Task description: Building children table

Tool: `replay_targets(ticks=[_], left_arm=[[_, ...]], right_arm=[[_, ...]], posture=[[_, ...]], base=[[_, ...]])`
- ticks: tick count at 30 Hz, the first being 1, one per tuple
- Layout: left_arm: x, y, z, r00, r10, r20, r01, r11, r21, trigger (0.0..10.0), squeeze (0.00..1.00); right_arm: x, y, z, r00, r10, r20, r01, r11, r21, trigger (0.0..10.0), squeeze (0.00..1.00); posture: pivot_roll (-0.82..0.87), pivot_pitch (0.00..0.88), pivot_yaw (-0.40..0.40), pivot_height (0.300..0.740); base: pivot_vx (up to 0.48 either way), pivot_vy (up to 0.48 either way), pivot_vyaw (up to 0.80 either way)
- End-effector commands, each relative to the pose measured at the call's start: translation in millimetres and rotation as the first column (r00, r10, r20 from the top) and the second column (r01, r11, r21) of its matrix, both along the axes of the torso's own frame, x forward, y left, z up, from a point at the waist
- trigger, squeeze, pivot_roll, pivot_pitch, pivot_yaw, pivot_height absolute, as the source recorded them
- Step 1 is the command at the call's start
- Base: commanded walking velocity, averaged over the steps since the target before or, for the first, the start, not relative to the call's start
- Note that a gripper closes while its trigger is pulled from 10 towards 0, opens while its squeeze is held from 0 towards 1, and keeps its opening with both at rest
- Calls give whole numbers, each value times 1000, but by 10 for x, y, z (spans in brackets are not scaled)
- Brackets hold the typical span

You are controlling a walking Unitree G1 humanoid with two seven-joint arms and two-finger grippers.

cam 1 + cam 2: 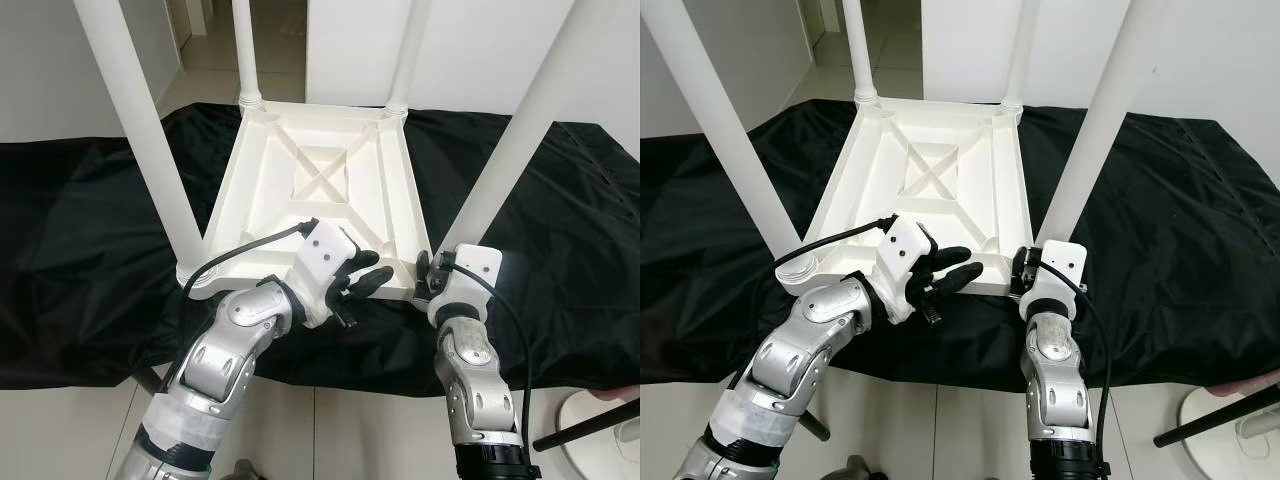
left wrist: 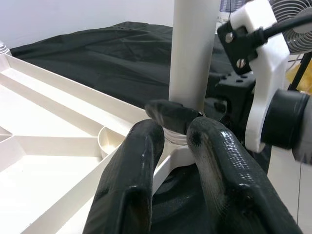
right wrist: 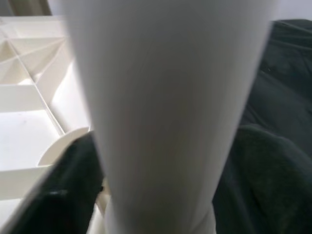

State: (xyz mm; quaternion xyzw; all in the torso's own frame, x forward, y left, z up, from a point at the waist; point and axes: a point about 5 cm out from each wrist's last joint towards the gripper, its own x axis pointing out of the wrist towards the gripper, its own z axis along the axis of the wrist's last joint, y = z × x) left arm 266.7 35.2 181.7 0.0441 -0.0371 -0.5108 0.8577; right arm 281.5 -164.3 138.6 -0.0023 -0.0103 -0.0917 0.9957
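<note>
You have one white tabletop lying upside down on a black cloth, ribbed underside facing up, with four white legs standing in its corners: near-left leg, far-left leg, far-right leg and near-right leg. No readable writing or label shows on any part.

Your right gripper sits at the near-right corner, its black fingers on either side of the near-right leg's base, clamped on it. Your left gripper reaches across the near edge of the tabletop towards that same corner; in the left wrist view its two fingers stand slightly apart, holding nothing, just beside the leg's socket.

A white fan base stands on the tiled floor at the lower right.
</note>
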Motion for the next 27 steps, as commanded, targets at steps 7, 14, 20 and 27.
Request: replay_targets(ticks=[7,14,20,27], left_arm=[[0,-8,19,999,39,1,-39,999,-13,10000,0],[3,-26,25,1000,28,2,-28,1000,-11,10000,0],[12,-19,32,1000,27,5,-27,1000,-9,10000,0],[18,-30,42,1000,25,7,-25,1000,-12,10000,0]], right_arm=[[34,-146,130,978,195,74,-197,980,17,10000,1000],[91,-328,166,885,460,74,-456,888,-65,10000,0],[123,-359,128,777,629,10,-624,773,-114,10000,0],[217,-420,58,716,695,-64,-697,707,-120,10000,0]], posture=[[-18,0,-1,740],[-26,0,13,740],[-26,0,16,740],[-23,0,16,740]], base=[[0,0,0],[0,0,0],[0,0,0],[0,0,0]])
